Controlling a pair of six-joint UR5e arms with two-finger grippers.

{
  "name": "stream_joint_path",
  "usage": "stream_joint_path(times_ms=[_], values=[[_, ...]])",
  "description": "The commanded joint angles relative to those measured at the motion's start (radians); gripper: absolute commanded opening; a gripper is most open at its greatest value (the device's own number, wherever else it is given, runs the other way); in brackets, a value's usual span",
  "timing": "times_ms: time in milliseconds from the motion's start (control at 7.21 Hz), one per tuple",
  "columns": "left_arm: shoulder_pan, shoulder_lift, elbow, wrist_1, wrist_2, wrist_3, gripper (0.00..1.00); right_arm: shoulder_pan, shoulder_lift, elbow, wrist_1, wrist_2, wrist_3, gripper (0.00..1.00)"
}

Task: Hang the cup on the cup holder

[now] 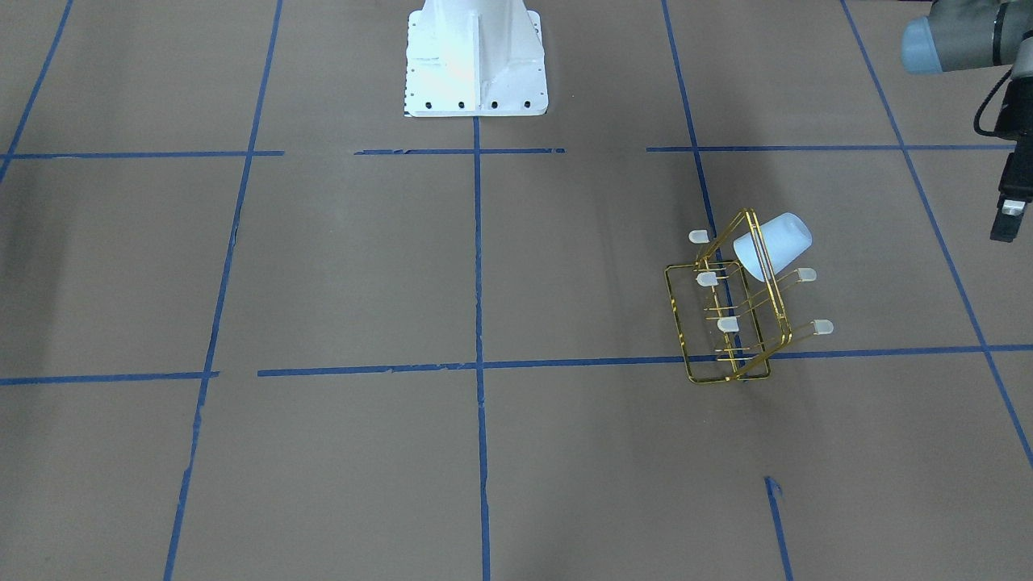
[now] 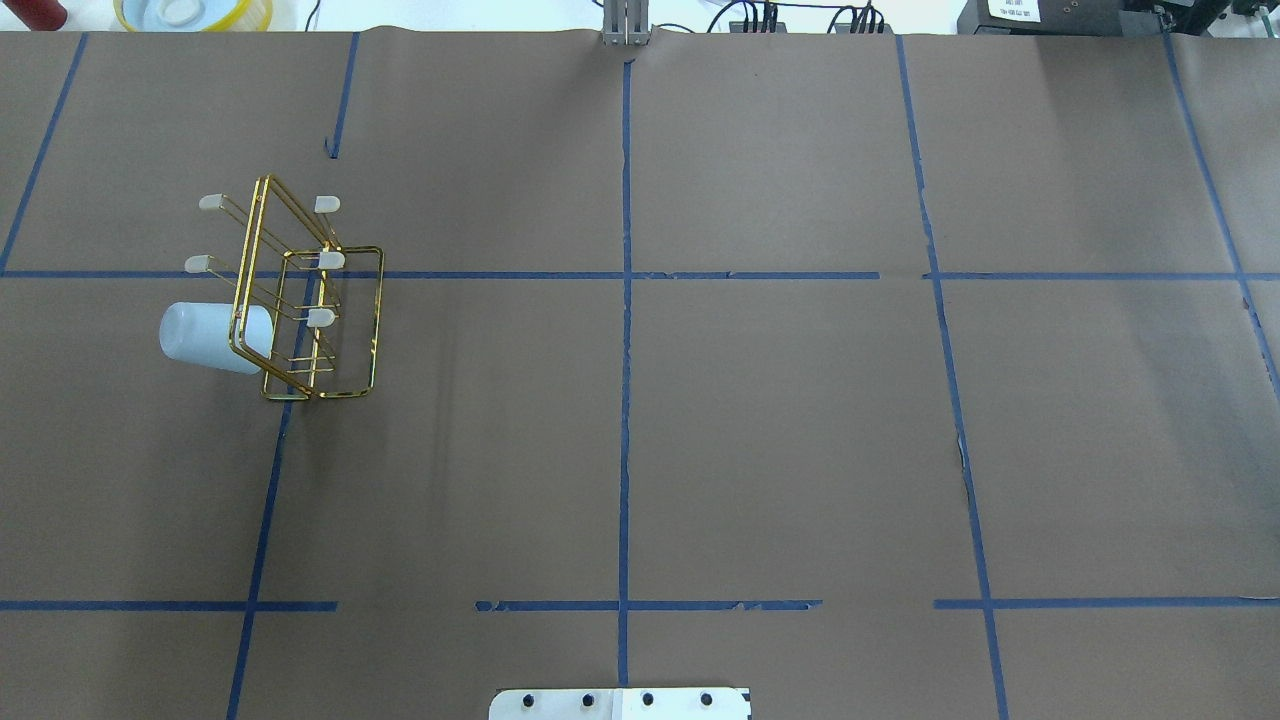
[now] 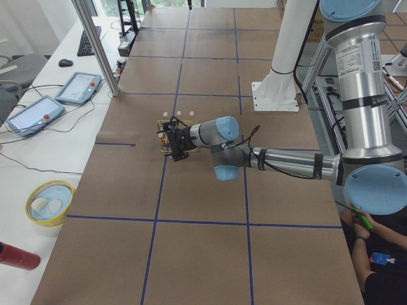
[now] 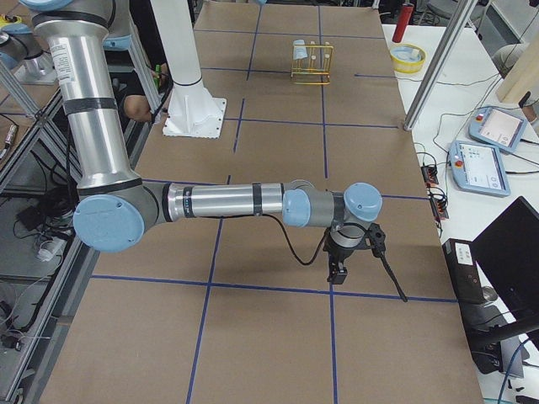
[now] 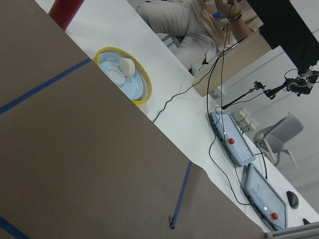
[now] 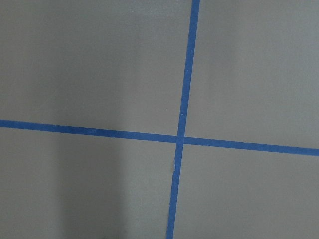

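Observation:
The gold wire cup holder point(image 1: 730, 323) stands on the brown table on my left side; it also shows in the overhead view point(image 2: 315, 300). The pale blue-white cup point(image 1: 772, 244) hangs tilted on one of its upper prongs, mouth against the frame, with nothing holding it point(image 2: 205, 337). My left gripper point(image 1: 1010, 218) is apart from the rack at the view's right edge, cut off, and it is open. My right gripper point(image 4: 337, 271) hangs over bare table far from the rack; it is open.
A yellow bowl point(image 3: 49, 202) and a red bottle point(image 3: 16, 256) sit on the white side table beyond the table's left end. Control tablets point(image 3: 79, 86) lie there too. The white robot base point(image 1: 476, 56) stands at mid-table. Blue tape lines cross the brown cover.

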Motion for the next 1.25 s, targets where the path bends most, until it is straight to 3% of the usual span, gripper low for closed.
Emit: stream_joint_path(times_ms=[0, 139, 555, 971, 1110], values=[[-0.164, -0.045, 0.003, 0.207, -0.223, 0.29, 1.0, 0.0, 0.0, 0.0, -0.001, 0.0, 0.0, 1.0], [-0.221, -0.065, 0.003, 0.335, -0.339, 0.413, 1.0, 0.0, 0.0, 0.0, -0.001, 0.0, 0.0, 1.0], [-0.283, -0.067, 0.006, 0.639, -0.401, 0.818, 1.0, 0.0, 0.0, 0.0, -0.001, 0.0, 0.0, 1.0], [-0.314, -0.051, 0.01, 0.819, -0.464, 1.214, 1.0, 0.0, 0.0, 0.0, 0.001, 0.0, 0.0, 1.0], [-0.338, -0.05, 0.01, 0.941, -0.468, 1.382, 1.0, 0.0, 0.0, 0.0, 0.001, 0.0, 0.0, 1.0]])
